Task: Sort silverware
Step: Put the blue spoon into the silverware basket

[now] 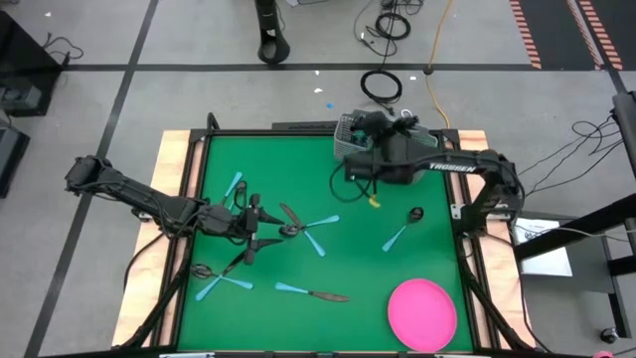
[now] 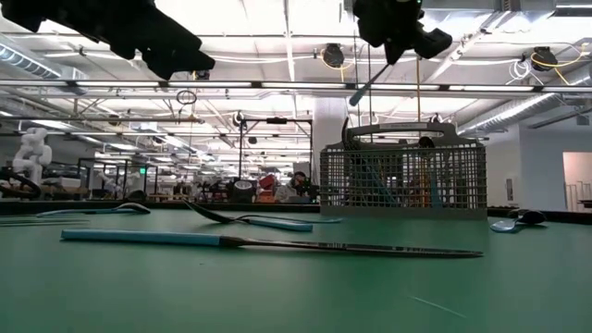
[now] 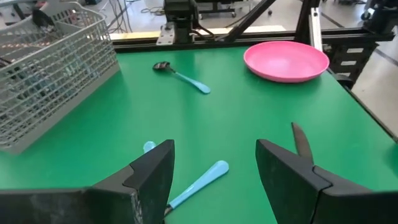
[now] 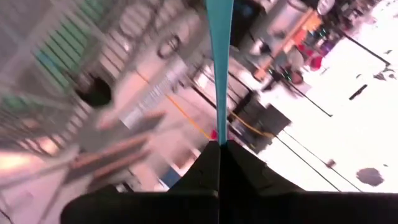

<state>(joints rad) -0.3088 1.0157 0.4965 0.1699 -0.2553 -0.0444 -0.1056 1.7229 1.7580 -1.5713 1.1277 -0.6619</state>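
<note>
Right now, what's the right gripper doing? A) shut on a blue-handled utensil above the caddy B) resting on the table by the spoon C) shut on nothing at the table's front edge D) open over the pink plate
A: the right gripper is pinched shut on the blue-handled utensil, and the low view shows that piece hanging above the wire caddy.
</note>
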